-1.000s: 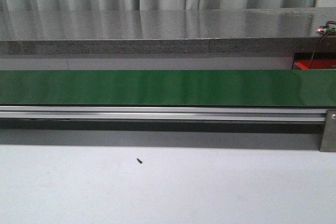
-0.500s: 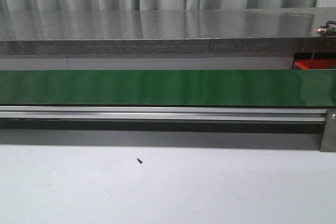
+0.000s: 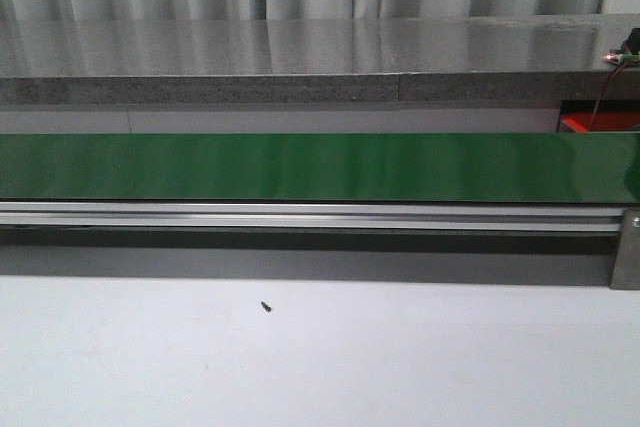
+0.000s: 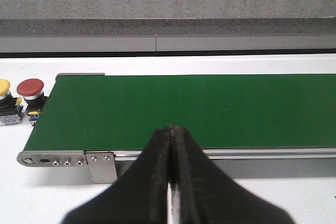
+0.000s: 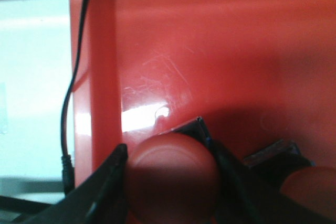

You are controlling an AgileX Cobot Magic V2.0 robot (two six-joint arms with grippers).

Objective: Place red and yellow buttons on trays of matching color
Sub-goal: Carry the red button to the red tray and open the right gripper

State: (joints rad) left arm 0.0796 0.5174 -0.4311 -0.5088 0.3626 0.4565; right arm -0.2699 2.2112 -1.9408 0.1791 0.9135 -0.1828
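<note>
In the right wrist view my right gripper [image 5: 169, 156] is shut on a red button [image 5: 172, 179], its dome filling the gap between the black fingers, over the floor of the red tray [image 5: 220, 51]. A second red button [image 5: 311, 190] shows at the view's edge inside that tray. In the left wrist view my left gripper [image 4: 171, 130] is shut on nothing, above the near rail of the green belt [image 4: 199, 108]. Another red button [image 4: 30, 88] and a yellow button [image 4: 4, 87] stand side by side off the belt's end. A yellow tray is out of view.
The front view shows the green conveyor [image 3: 300, 167] with its aluminium rail [image 3: 300, 215], a grey stone shelf [image 3: 300, 57] behind, a corner of the red tray [image 3: 577, 124] at far right, and a small black screw [image 3: 266, 306] on the white table. A black cable [image 5: 65, 119] runs beside the tray.
</note>
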